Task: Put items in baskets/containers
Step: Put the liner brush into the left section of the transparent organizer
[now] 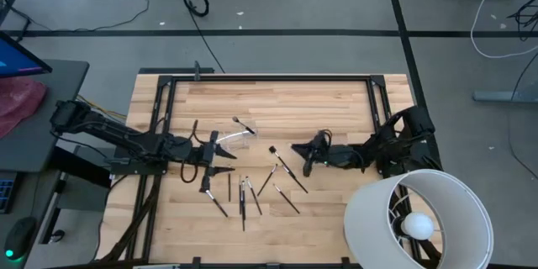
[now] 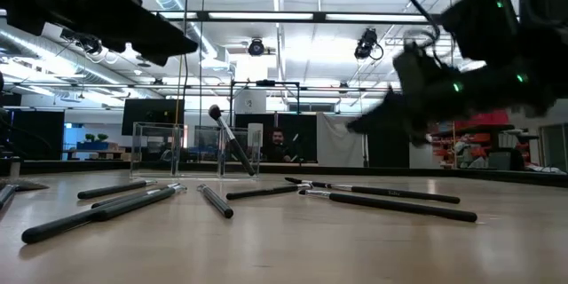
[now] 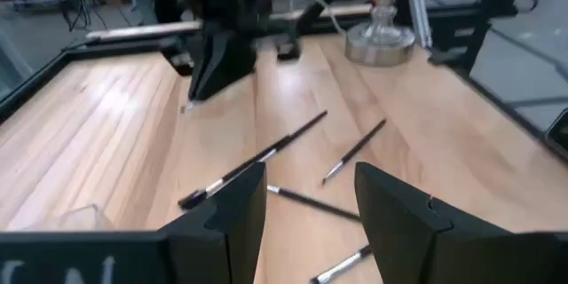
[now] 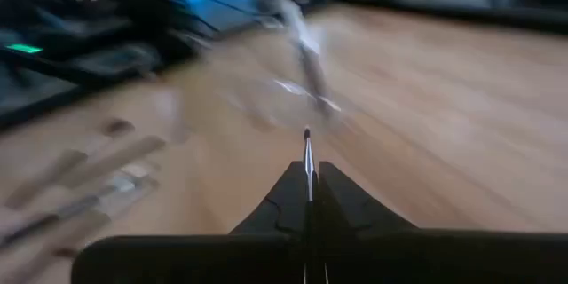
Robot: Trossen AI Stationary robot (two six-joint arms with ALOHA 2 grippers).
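Several thin dark makeup brushes (image 1: 252, 187) lie flat on the wooden table between the two arms; they also show in the low view (image 2: 382, 197). The clear container (image 1: 241, 138) stands farther back, with one brush (image 2: 232, 148) leaning inside it. My left gripper (image 1: 220, 158) is open and empty, just on the near side of the container, with brushes (image 3: 257, 155) ahead of its fingers (image 3: 311, 186). My right gripper (image 1: 301, 153) hangs above the table, right of the container, shut on a thin brush. My right gripper (image 4: 307, 173) pinches a thin brush (image 4: 307, 146) between its two shut fingers. The brush lies along the fingers, and a short end sticks out past their tips. In the low view the gripper (image 2: 359, 126) is clear of the table; I cannot tell which end of the brush it holds.
A big white lamp shade (image 1: 418, 218) fills the table's near right corner. A dark metal frame (image 1: 269, 77) runs along the far edge and both sides. Bare wood lies between the container and the far edge. A person (image 2: 279, 145) stands in the room behind.
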